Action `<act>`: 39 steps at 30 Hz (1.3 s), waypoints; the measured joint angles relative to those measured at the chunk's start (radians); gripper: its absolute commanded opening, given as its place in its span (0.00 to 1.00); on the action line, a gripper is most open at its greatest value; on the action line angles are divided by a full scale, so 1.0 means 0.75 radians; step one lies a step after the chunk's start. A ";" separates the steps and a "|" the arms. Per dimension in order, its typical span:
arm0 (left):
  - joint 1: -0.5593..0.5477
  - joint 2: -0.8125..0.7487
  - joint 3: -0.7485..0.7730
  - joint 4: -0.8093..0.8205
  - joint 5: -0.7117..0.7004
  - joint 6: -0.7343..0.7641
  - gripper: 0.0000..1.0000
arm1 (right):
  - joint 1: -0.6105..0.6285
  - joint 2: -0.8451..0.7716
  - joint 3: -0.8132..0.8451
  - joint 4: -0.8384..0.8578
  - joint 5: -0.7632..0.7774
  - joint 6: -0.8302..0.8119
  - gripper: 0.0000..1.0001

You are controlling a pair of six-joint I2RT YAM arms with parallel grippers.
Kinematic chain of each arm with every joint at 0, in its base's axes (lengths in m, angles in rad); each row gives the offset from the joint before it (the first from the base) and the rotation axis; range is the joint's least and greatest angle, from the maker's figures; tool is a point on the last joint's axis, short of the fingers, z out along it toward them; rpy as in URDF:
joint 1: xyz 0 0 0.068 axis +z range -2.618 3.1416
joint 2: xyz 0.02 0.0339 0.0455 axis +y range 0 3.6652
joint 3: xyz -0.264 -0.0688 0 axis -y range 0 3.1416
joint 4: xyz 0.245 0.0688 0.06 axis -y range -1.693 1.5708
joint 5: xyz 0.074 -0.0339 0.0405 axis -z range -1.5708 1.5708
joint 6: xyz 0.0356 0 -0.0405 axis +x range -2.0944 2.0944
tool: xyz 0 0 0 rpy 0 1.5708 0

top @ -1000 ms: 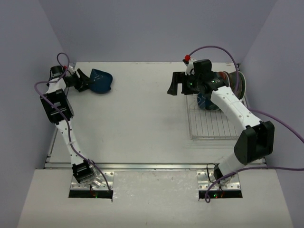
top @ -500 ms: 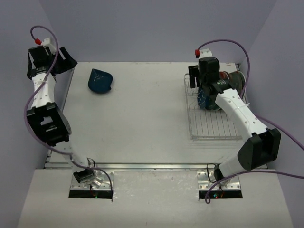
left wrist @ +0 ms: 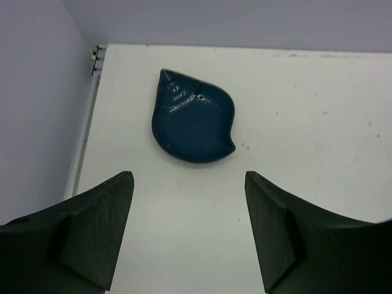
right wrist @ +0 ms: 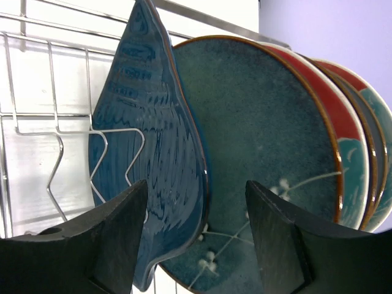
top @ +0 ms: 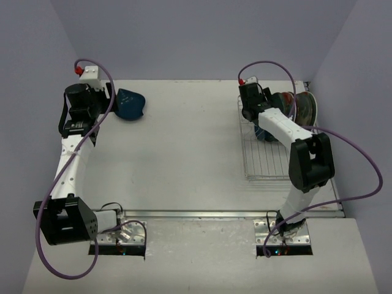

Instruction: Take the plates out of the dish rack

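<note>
The dish rack (top: 269,164) sits at the right side of the top view, a silver wire grid lying flat on the white table (top: 184,153). Its lower rows are bare, and the plates (top: 304,108) stand on edge, packed together at its upper right end. In the right wrist view, the nearest one is a dark blue leaf-shaped plate (right wrist: 147,147) propped against the wire tines (right wrist: 58,153). Directly behind it is a round teal plate (right wrist: 269,135) with pale sprig markings. Further right are red-rimmed plates (right wrist: 337,116) with teal centres, and their far edges run out of the frame.

The right gripper (right wrist: 196,184) is at the lower edge of that view with its jaws apart. One finger is in front of the leaf-shaped plate and the other in front of the round teal one, with the leaf's rim in the gap. The view doesn't show whether either finger touches a plate.

At the upper left of the top view, a second dark blue leaf-shaped plate (top: 130,104) lies flat on the table, near the left edge. The left gripper (left wrist: 188,179) hangs above the table just short of this plate, open, with nothing between its fingers.
</note>
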 measured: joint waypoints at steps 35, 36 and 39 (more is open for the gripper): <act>0.000 0.075 -0.041 -0.023 0.075 -0.084 1.00 | 0.014 0.064 0.063 0.053 0.109 -0.178 0.00; 0.000 0.079 -0.041 -0.023 0.075 -0.087 1.00 | 0.019 0.046 0.062 0.054 0.120 -0.192 0.00; 0.000 0.086 -0.040 -0.024 0.075 -0.101 1.00 | 0.036 -0.020 0.062 0.061 0.167 -0.241 0.00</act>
